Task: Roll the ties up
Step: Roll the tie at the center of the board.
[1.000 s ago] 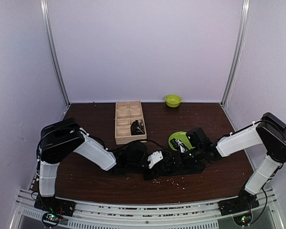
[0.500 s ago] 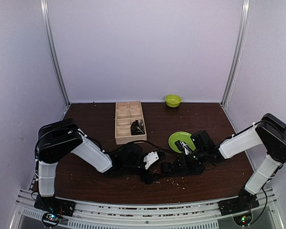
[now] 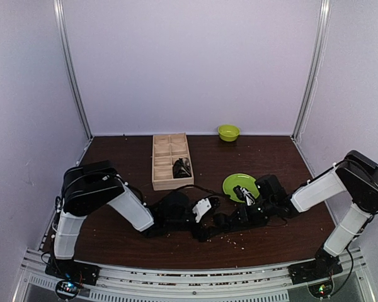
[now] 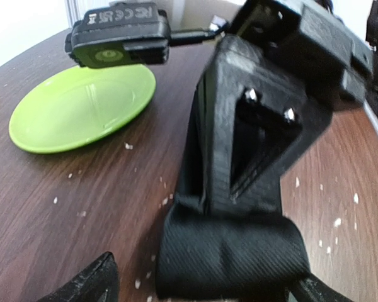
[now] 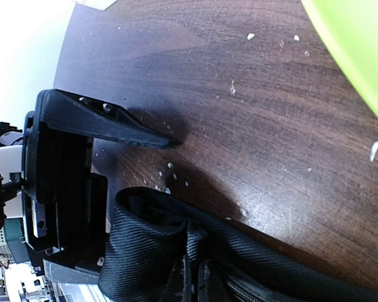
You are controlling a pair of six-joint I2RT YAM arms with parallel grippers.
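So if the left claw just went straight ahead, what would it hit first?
Most likely the folded end of the black tie, lying just ahead of the open left gripper. Right behind it, the right gripper pinches that same tie.

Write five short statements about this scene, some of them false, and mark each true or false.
1. The right gripper is shut on the tie. True.
2. The left gripper is shut too. False: its jaws stand wide open.
3. The green plate lies in the wooden box. False: it lies on the table, apart from the box.
4. The green bowl stands near the table's far edge. True.
5. The box is wholly empty. False: one compartment holds a dark bundle.
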